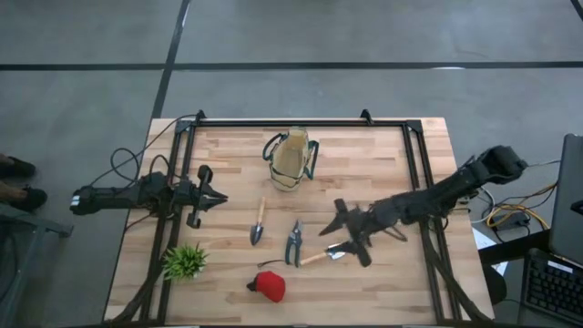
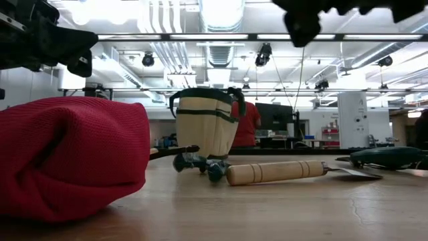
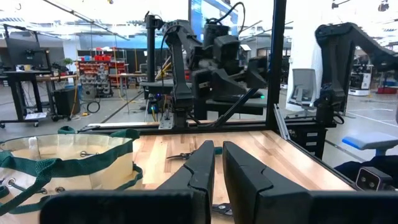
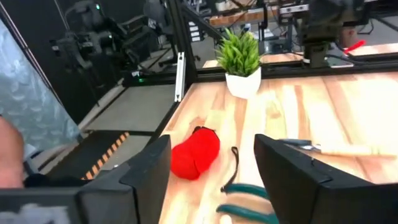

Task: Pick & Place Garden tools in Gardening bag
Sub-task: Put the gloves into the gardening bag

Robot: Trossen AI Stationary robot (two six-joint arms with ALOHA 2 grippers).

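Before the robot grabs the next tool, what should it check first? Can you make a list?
1. Right gripper open: ok, its fingers stand wide apart.
2. A tool lies close by: ok, the trowel lies just beside the right gripper.
3. Nothing held already: ok, nothing sits between its fingers.
4. Gardening bag open and upright: ok, its mouth faces up.
5. Left gripper out of the way: ok, it waits near the table's left edge.
6. Red item clear of the trowel: ok, they lie apart.
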